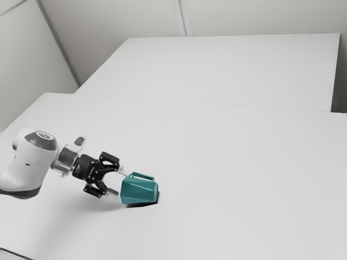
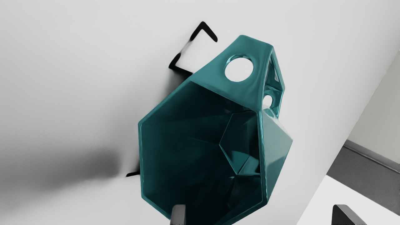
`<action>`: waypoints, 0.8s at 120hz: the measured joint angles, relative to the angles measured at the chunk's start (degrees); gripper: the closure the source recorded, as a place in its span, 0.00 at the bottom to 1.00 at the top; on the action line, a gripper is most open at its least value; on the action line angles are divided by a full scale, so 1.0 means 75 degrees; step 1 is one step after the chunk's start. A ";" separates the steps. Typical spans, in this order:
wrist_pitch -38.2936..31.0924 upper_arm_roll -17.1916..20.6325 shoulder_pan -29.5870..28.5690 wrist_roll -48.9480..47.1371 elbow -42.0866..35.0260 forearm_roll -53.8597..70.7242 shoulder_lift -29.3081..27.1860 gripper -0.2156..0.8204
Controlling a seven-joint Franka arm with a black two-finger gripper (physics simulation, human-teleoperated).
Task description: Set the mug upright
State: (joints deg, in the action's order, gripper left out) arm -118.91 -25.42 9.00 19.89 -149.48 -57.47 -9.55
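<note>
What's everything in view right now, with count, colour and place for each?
Mug: one, teal, on its side at the front table, mouth facing the pincer, handle on its upper side.
Front table: one, white, under the mug.
Rear surface: one, white, behind the front table.
Walls: two, pale grey, at the back and at the exterior view's left.
Floor-like patch: one, dark grey, beyond the table's edge.
Arm: one, white and grey, from the exterior view's left.
Pincer: one, black, by the mug's mouth, open.
Fingertips: two, grey, apart, one in front of the mouth, one outside it.
</note>
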 joint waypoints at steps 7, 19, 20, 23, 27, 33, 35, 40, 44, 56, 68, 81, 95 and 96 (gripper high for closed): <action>-0.0009 0.0001 0.0117 0.0065 0.0069 -0.0160 0.0102 0.41; -0.0063 0.0002 0.0274 0.0199 0.0095 -0.0302 0.0143 0.49; -0.0070 0.0002 0.0282 0.0213 0.0096 -0.0305 0.0144 0.50; -0.0105 0.0002 0.0301 0.0261 0.0098 -0.0300 0.0147 0.51; -0.0155 0.0002 0.0326 0.0326 0.0100 -0.0276 0.0153 0.53; -0.0226 0.0002 0.0349 0.0423 0.0122 -0.0220 0.0159 0.56; -0.0250 0.0002 0.0363 0.0454 0.0140 -0.0203 0.0160 0.57; -0.0301 0.0002 0.0402 0.0533 0.0175 -0.0167 0.0161 0.62; -0.0344 0.0002 0.0447 0.0597 0.0227 -0.0135 0.0172 0.66; -0.0464 0.0010 0.0589 0.0799 0.0391 -0.0009 0.0262 0.78; -0.0555 0.0019 0.0805 0.0965 0.0637 0.0076 0.0439 0.84; -0.0619 0.0052 0.1083 0.1099 0.0994 0.0112 0.0773 0.87; -0.0657 0.0079 0.1225 0.1213 0.1183 0.0131 0.0934 0.91; -0.0658 0.0080 0.1231 0.1220 0.1194 0.0132 0.0937 0.91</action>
State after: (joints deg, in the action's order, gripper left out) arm -123.85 -24.82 18.23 29.05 -140.52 -56.48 -2.52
